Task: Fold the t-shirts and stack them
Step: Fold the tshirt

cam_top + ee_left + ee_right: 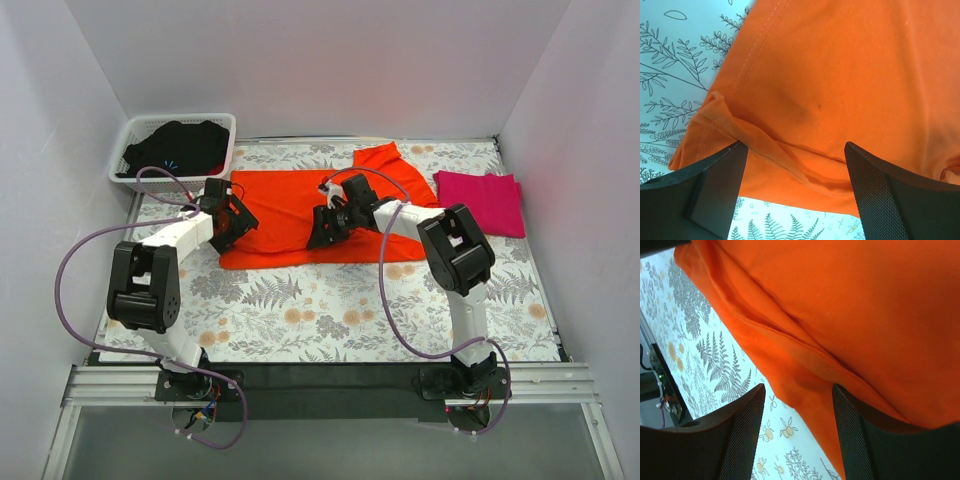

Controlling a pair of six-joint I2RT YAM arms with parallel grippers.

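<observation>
The orange t-shirt (285, 205) lies partly folded in the middle of the table, one sleeve sticking out at the back right. A magenta-pink t-shirt (482, 200) lies folded at the far right. My left gripper (234, 232) is down at the orange shirt's front left corner. In the left wrist view it (795, 175) is open, its fingers either side of the hemmed edge of the orange cloth (840, 75). My right gripper (319, 237) sits at the shirt's front edge, also open (797, 415), with the orange edge (840, 315) between its fingers and lying beneath the right finger (857, 440).
A white basket (128, 135) holding black cloth stands at the back left corner. The table has a fern-print cover (330, 300). White walls close in the left, back and right sides. Purple cables loop beside both arms.
</observation>
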